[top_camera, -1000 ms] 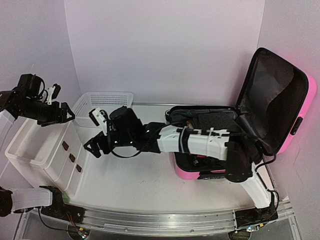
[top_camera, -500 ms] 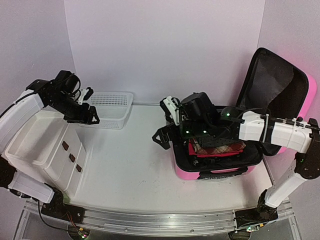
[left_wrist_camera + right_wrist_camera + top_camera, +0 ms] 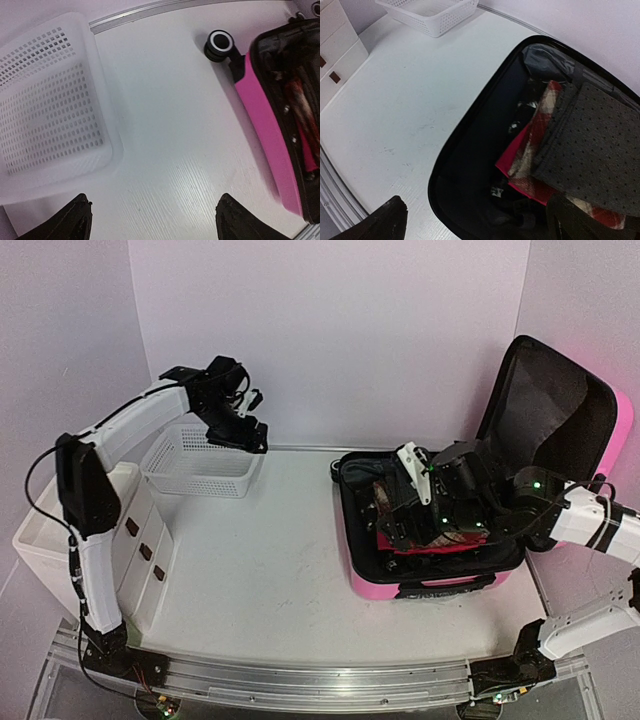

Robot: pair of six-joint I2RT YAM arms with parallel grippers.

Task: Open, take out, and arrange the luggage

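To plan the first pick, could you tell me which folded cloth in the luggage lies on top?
In the luggage, the grey dotted cloth: it overlaps the red-and-cream plaid one, with the pink one lowest.

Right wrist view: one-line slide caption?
Open right gripper above the opened luggage, folded clothes inside, white mesh basket across the table.

White bench (image 3: 270, 580), plain pale lilac walls (image 3: 330, 340).
A white drawer unit (image 3: 100, 540) stands well to the near-left of the left pincer (image 3: 252, 437).
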